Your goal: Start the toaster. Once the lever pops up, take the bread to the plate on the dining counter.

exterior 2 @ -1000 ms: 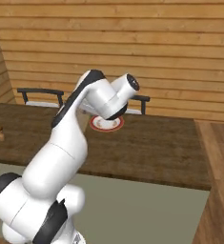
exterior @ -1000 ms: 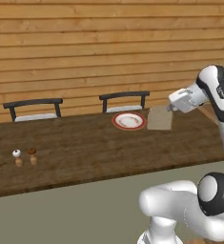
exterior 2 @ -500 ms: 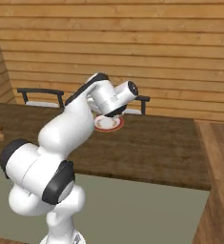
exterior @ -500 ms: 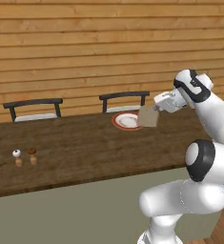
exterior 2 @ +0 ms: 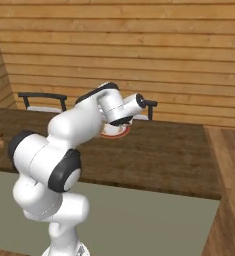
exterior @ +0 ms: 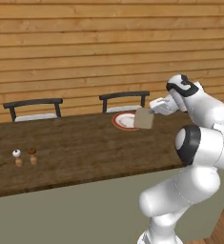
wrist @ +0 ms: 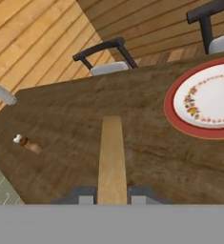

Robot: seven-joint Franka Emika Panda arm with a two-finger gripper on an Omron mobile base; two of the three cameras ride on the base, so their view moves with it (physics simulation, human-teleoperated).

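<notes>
While your arm reaches out over the dining counter [exterior: 85, 152], the gripper [exterior: 151, 110] pinches the bread [exterior: 143, 118] by one edge, its jaws pressed against both faces of the slice. From the left base camera you see the tan slice hanging in the air, overlapping the near right edge of the plate [exterior: 122, 121], which sits on the dark wood top in front of a black-backed chair [exterior: 124, 97]. Look through the hand camera and the bread [wrist: 112, 159] runs edge-on as a narrow tan strip up the middle, held between the two fingers [wrist: 80, 196] at the bottom, above the countertop [wrist: 66, 124]. There the plate [wrist: 205, 101], white with a red rim and a ring of small flowers, lies off to the right of the slice, and you cannot tell whether the bread hangs over it. A second chair [exterior: 33, 104] stands at the counter's far side to the left. Two small shakers [exterior: 25, 157] stand together near the counter's left end, well apart from the plate.
</notes>
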